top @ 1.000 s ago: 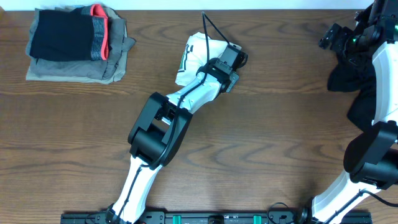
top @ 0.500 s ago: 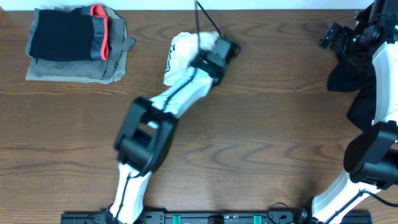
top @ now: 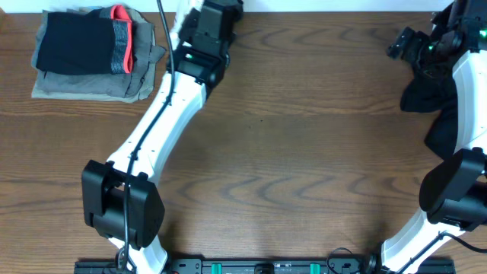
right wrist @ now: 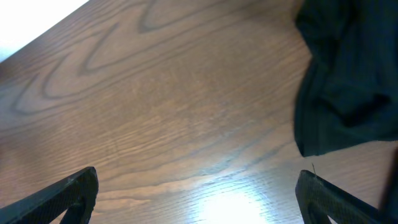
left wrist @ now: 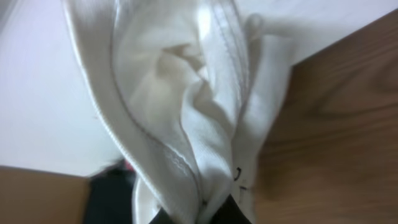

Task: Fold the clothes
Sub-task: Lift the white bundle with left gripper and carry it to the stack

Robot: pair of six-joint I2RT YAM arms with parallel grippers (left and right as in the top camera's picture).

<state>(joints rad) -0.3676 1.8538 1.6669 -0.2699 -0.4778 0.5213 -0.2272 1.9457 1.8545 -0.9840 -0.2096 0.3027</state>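
White T-shirt [left wrist: 180, 99] pinched by the left hand [left wrist: 198, 216], bunched just beyond its fingertips; right hand [right wrist: 199, 199] spread wide

A stack of folded garments [top: 91, 57] is sitting on the table [top: 304, 152] at the upper left of the overhead frame. Just right of it, at the top edge, the left gripper [left wrist: 198, 214] is hanging at the table's far edge, with the T-shirt [left wrist: 186, 106] bunched between its fingers. At the far right, a loose garment [top: 426, 99] is lying below the right gripper [top: 403, 42], partly under the right arm [top: 472, 99].
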